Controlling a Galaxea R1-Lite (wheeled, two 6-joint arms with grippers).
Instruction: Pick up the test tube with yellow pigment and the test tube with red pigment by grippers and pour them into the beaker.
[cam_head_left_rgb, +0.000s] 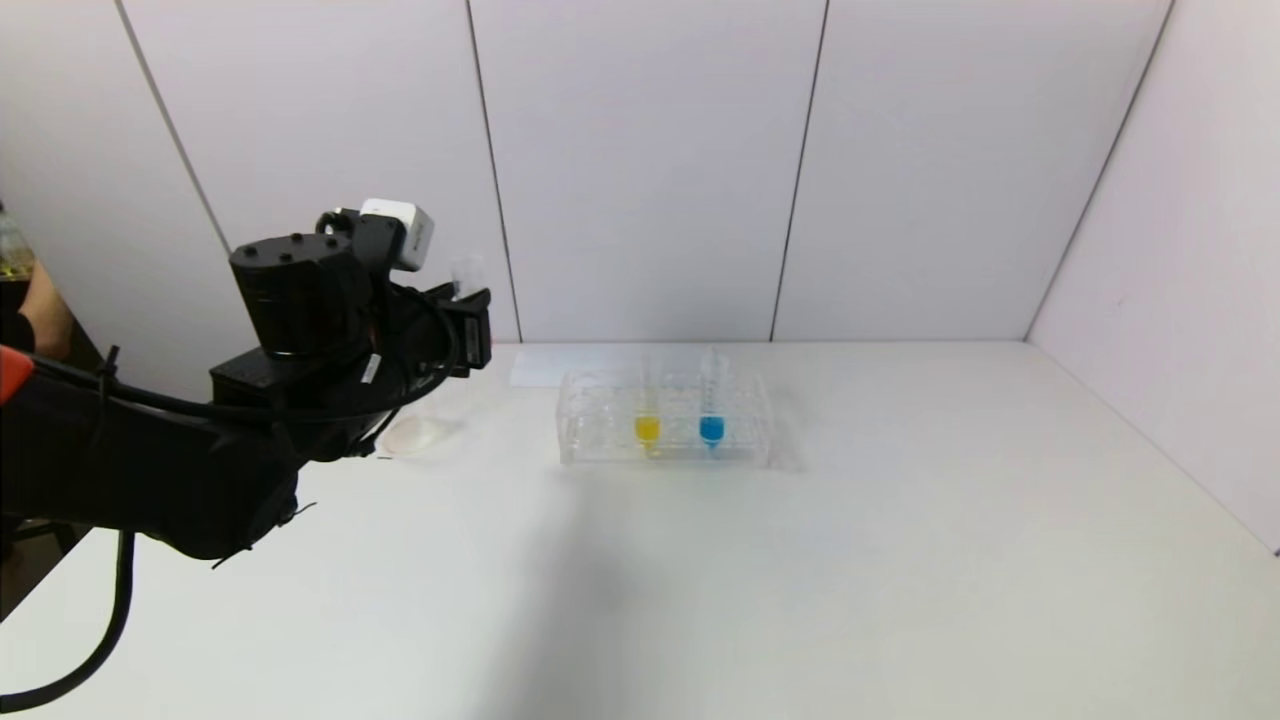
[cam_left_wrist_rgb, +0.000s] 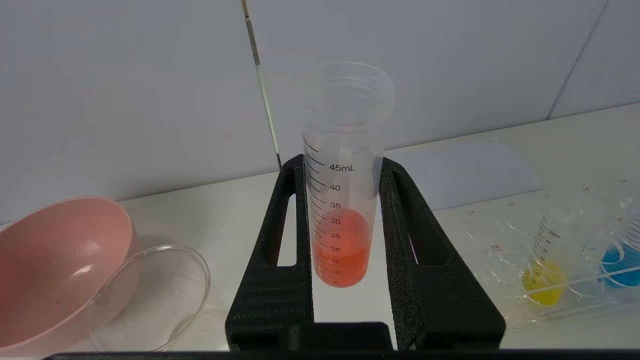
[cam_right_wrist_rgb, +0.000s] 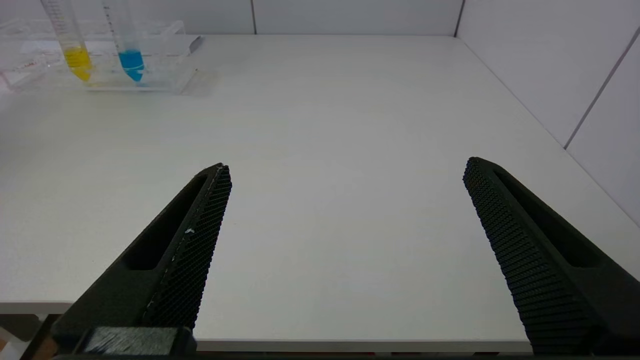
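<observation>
My left gripper (cam_left_wrist_rgb: 341, 162) is shut on the test tube with red pigment (cam_left_wrist_rgb: 342, 240), holding it roughly upright above the table at the left. In the head view only the tube's clear top (cam_head_left_rgb: 467, 272) shows above the left gripper (cam_head_left_rgb: 470, 325). The beaker (cam_left_wrist_rgb: 155, 295) stands just below and beside it, partly hidden by the arm in the head view (cam_head_left_rgb: 420, 428). The test tube with yellow pigment (cam_head_left_rgb: 647, 428) stands in the clear rack (cam_head_left_rgb: 600, 440). My right gripper (cam_right_wrist_rgb: 346, 167) hangs open and empty over the table's near edge, far from the rack.
A pink bowl (cam_left_wrist_rgb: 55, 260) touches the beaker on its far side from the rack. A tube with blue liquid (cam_head_left_rgb: 711, 428) stands next to the yellow one. A white sheet (cam_head_left_rgb: 545, 365) lies behind the rack. White walls close the back and right.
</observation>
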